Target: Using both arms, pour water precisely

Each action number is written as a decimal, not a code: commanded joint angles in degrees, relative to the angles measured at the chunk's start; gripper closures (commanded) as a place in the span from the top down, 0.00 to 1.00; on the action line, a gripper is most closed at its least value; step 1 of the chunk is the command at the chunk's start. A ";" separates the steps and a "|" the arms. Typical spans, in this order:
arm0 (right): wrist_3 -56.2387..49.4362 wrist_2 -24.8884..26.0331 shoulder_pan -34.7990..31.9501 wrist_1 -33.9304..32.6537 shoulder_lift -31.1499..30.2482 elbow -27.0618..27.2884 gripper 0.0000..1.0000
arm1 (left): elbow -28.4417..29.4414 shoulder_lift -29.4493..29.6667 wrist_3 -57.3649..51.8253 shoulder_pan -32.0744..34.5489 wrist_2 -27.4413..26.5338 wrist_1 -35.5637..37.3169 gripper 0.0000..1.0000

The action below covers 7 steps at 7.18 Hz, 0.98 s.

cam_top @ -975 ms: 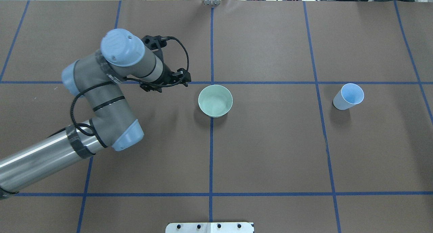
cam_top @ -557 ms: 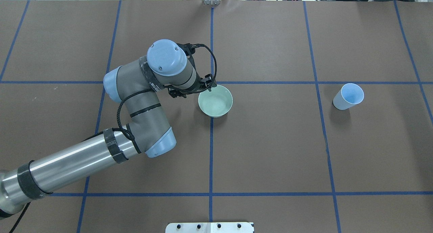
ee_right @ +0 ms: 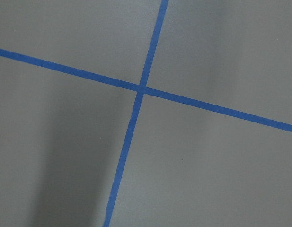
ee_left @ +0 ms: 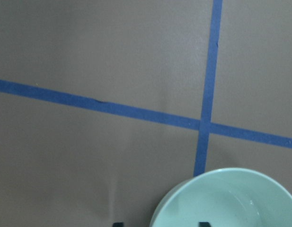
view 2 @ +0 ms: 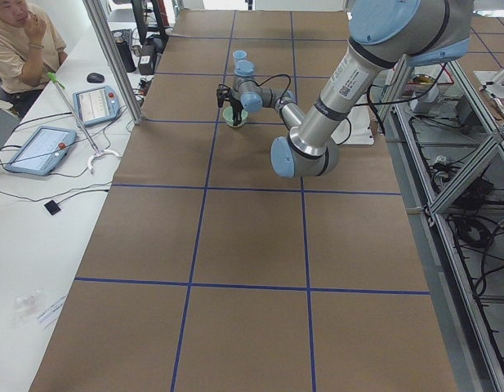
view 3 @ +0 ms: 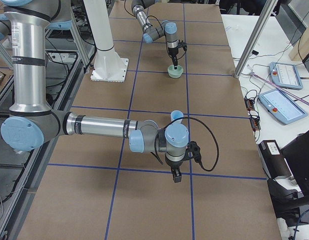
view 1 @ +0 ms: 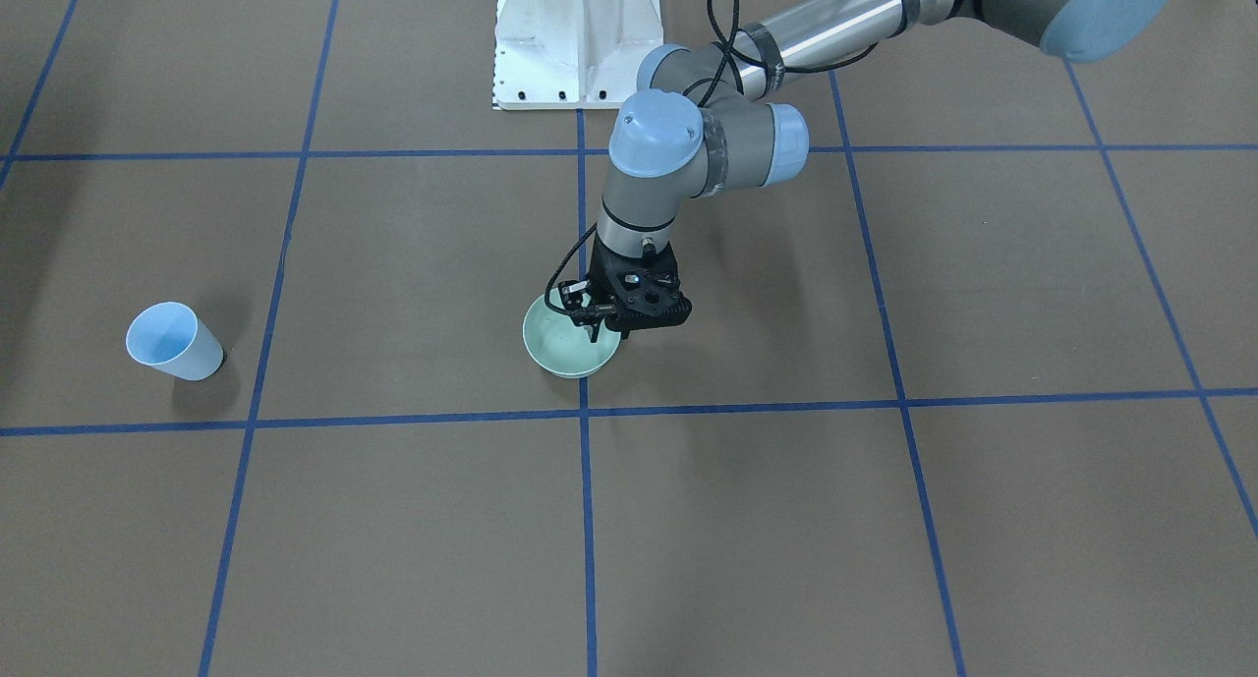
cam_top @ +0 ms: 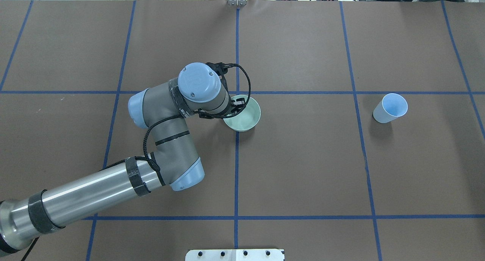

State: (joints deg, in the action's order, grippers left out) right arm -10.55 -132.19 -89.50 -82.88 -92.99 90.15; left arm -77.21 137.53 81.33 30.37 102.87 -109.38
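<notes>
Left fingers (ee_left: 204, 224) apart, astride the rim of the pale green bowl (ee_left: 240, 203)

Left tool (view 1: 608, 335) now at bowl (view 1: 558, 359) (rim)

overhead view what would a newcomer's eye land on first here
First the big silver left arm that comes in from the lower left, its blue-capped wrist over a mint-green bowl near the centre, with the jaws straddling the bowl's left rim. Next, a pale blue cup stands alone far to the right. A blue tape grid crosses the brown table.
</notes>
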 commanded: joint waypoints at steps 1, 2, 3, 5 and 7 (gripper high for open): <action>0.01 0.00 0.02 0.00 0.00 -0.07 1.00 | -0.40 -0.06 -0.21 -0.14 -0.04 -0.14 0.00; 0.01 0.00 0.02 0.00 0.00 -0.07 1.00 | -0.40 -0.06 -0.29 -0.05 -0.04 -0.14 0.00; -0.08 0.00 0.02 0.09 0.00 -0.50 1.00 | -1.96 -0.06 -0.64 0.38 0.13 0.04 0.00; -0.08 0.00 0.02 0.09 0.09 -0.68 1.00 | -9.06 -4.95 -5.44 3.97 4.41 1.35 0.00; -0.08 0.00 0.02 0.09 0.09 -1.03 1.00 | -18.19 -18.10 -17.01 10.28 11.26 1.27 0.00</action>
State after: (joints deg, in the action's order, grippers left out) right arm -10.63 -132.19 -89.47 -82.79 -92.91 89.30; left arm -89.75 127.50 71.96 36.62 109.66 -108.17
